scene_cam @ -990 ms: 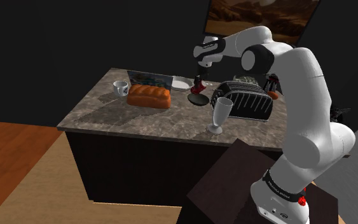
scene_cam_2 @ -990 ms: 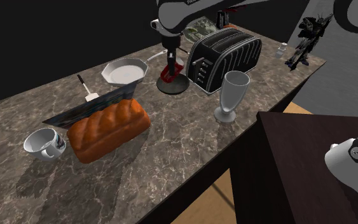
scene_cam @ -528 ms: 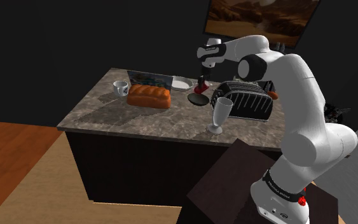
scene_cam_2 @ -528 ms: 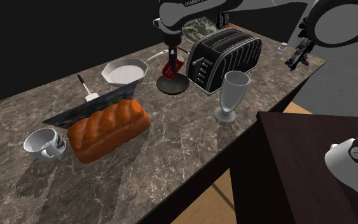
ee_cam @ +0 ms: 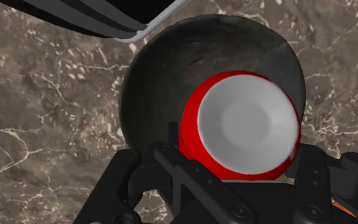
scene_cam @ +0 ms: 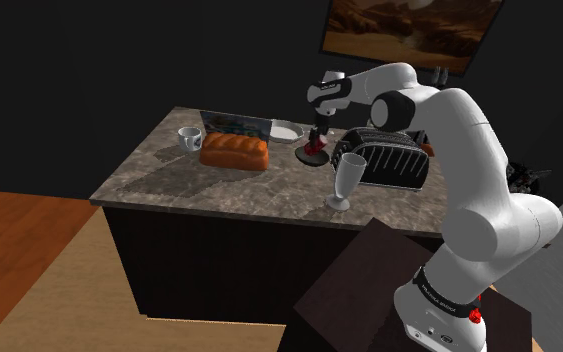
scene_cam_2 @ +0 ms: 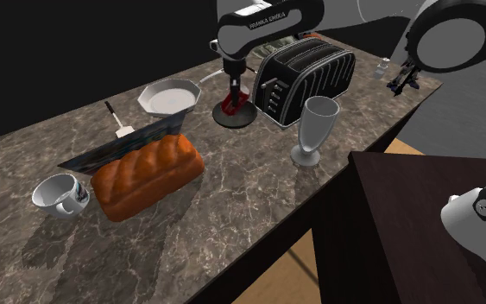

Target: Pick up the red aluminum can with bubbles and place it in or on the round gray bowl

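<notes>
A black gripper [scene_cam_2: 230, 98] clasps a red can [ee_cam: 244, 124] between its fingers, with the round dark bowl [ee_cam: 171, 70] directly beneath the hand. This looks like the placing step. The can seems to be touching the bowl, though contact is unclear. The next move calls for opening the fingers, then lifting straight up.

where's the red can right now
In the second exterior view the red can is held in the tool over the dark round bowl, just left of the toaster and right of the white dish.
</notes>
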`<action>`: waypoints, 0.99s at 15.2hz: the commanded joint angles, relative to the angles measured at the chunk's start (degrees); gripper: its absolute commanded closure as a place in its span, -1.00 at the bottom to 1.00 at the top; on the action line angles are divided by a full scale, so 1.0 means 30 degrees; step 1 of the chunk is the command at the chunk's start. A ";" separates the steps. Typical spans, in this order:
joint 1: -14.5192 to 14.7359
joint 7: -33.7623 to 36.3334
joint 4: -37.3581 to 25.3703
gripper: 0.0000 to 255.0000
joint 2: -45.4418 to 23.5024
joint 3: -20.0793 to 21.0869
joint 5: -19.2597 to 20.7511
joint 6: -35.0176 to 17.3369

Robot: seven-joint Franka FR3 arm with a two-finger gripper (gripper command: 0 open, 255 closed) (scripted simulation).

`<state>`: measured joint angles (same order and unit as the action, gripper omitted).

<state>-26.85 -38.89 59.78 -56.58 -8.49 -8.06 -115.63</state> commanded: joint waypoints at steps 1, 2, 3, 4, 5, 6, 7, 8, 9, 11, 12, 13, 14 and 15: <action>-0.0012 -0.0028 0.0101 1.00 -0.0230 0.0022 -0.0026 -0.0353; -0.0018 -0.0033 0.0098 1.00 -0.0378 0.0034 -0.0039 -0.0497; -0.0023 -0.0037 0.0089 1.00 -0.0494 0.0043 -0.0048 -0.0604; -0.0024 -0.0036 0.0080 1.00 -0.0498 0.0044 -0.0048 -0.0600; -0.0024 -0.0036 0.0078 1.00 -0.0500 0.0044 -0.0048 -0.0599; -0.0024 -0.0036 0.0077 1.00 -0.0500 0.0044 -0.0048 -0.0599; -0.0024 -0.0036 0.0077 1.00 -0.0500 0.0044 -0.0048 -0.0599; -0.0024 -0.0036 0.0077 1.00 -0.0500 0.0044 -0.0048 -0.0599; -0.0024 -0.0036 0.0077 1.00 -0.0500 0.0044 -0.0048 -0.0599; -0.0025 -0.0036 0.0069 -1.00 -0.0503 0.0044 -0.0047 -0.0594; -0.0022 -0.0035 0.0084 -1.00 -0.0494 0.0044 -0.0047 -0.0599; -0.0022 -0.0035 0.0089 -1.00 -0.0491 0.0044 -0.0047 -0.0602; -0.0022 -0.0035 0.0088 -1.00 -0.0492 0.0044 -0.0047 -0.0602; -0.0022 -0.0035 0.0088 -1.00 -0.0492 0.0044 -0.0047 -0.0602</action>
<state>-26.92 -39.00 60.04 -58.06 -8.36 -8.20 -117.44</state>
